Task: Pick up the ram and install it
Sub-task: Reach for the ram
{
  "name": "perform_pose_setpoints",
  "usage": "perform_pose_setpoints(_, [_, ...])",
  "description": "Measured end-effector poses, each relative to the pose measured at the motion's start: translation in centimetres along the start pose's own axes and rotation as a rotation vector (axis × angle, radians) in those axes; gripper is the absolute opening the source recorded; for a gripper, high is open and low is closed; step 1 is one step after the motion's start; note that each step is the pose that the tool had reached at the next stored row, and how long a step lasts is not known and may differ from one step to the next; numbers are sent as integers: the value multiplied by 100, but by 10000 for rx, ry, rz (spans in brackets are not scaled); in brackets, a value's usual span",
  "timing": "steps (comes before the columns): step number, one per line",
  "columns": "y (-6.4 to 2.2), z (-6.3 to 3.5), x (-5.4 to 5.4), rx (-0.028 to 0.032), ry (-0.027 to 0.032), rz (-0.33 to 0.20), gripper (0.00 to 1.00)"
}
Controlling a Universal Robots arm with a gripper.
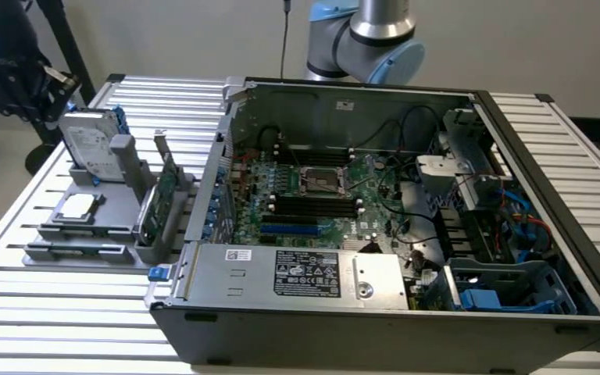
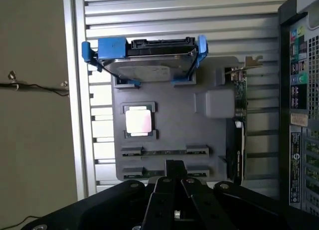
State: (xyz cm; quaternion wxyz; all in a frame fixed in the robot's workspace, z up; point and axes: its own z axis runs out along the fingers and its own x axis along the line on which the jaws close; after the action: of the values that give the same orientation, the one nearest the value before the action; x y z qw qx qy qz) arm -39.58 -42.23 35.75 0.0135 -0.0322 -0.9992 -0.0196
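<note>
1. Gripper (image 2: 174,165) fingers are pinched together with nothing between them, hanging over the gray tray (image 2: 169,125).
2. Ram (image 2: 164,152) lies flat in its tray slot, past the CPU (image 2: 139,121) from the hard drive (image 2: 152,65), pretty much nearest the fingertips.
3. Tray's on the slatted table (image 1: 71,312), at the exterior view's left of the open PC case (image 1: 383,328).
4. Green card (image 2: 240,95) stands on edge along the tray's case side.

- Ram (image 1: 79,249): a long, thin, dark stick.
- Pose: lying level, seated on its long edge.
- Location: front slot of the grey holder (image 1: 112,205) on the counter (image 1: 60,312), not yet installed.
</note>
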Motion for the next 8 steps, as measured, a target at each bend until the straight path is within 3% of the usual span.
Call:
perform_pose_setpoints(4, [-94, 2, -6, 2, 19, -34, 11])
perform_pose_setpoints(8, [-182, 12, -12, 7, 79, -69, 11])
